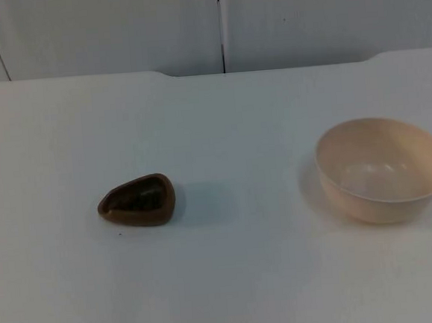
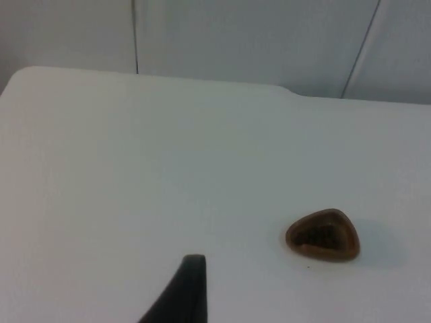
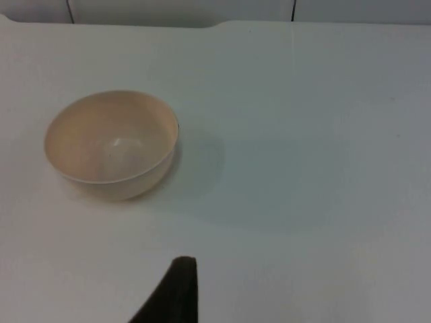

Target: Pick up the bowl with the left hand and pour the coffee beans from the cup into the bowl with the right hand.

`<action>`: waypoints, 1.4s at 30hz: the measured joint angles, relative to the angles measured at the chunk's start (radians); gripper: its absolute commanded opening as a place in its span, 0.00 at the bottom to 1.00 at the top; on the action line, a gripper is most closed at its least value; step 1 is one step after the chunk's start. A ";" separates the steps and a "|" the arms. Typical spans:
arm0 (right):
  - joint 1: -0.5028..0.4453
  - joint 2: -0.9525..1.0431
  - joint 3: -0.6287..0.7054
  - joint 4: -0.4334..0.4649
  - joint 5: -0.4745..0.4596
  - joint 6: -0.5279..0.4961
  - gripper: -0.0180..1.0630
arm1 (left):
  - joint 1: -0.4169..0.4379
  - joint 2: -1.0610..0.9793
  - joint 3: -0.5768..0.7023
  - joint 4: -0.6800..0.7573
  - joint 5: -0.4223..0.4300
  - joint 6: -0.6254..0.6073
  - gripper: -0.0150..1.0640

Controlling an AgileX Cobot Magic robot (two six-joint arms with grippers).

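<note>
Two vessels well apart on worktop [image 1: 225,280]: brown cup [image 1: 137,201] at left, cream bowl [image 1: 383,168] at right. Left gripper [image 2: 182,296] high above worktop, well away from cup, right gripper [image 3: 175,293] high too, well away from bowl, neither touching. Fingers' spread: cannot tell.

No legible text, label, brand, number or sign appears on the bowl [image 1: 383,169], cup [image 1: 137,201] or bench [image 1: 233,280].
</note>
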 measured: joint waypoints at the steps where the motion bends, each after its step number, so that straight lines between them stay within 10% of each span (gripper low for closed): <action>1: 0.000 0.000 0.000 0.000 0.000 0.000 0.99 | 0.000 0.000 0.000 0.000 0.000 0.000 0.99; 42: 0.000 0.000 0.000 0.000 0.000 0.000 0.99 | 0.000 0.504 -0.188 -0.429 -0.032 0.398 0.99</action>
